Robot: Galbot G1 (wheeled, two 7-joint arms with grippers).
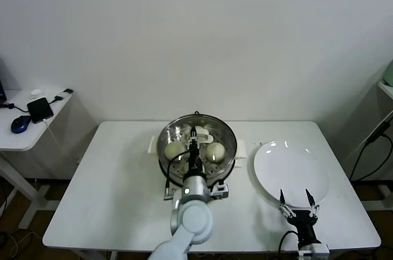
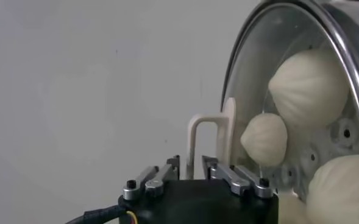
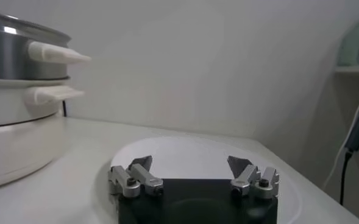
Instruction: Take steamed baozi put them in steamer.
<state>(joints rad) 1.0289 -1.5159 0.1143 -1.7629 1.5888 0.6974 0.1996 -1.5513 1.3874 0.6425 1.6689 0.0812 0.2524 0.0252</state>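
The steamer point(image 1: 196, 126) stands at the back middle of the white table, and a round glass lid point(image 2: 246, 79) lies on it. Through the glass I see three baozi point(image 2: 307, 85), point(image 2: 266, 139), point(image 2: 341, 189); two baozi show from above point(image 1: 175, 149), point(image 1: 214, 150). My left gripper point(image 1: 195, 143) hangs over the lid. Its fingers point(image 2: 174, 164) stand slightly apart on either side of the lid's white handle point(image 2: 211, 143), with a small gap on each side. My right gripper point(image 1: 295, 197) rests open and empty at the near edge of the white plate point(image 1: 288, 161).
The plate point(image 3: 185, 149) lies bare to the right of the steamer point(image 3: 14, 55), whose white side handles point(image 3: 57, 53) jut toward it. A side table point(image 1: 31, 128) on the far left holds a phone and a mouse. Cables hang at the right.
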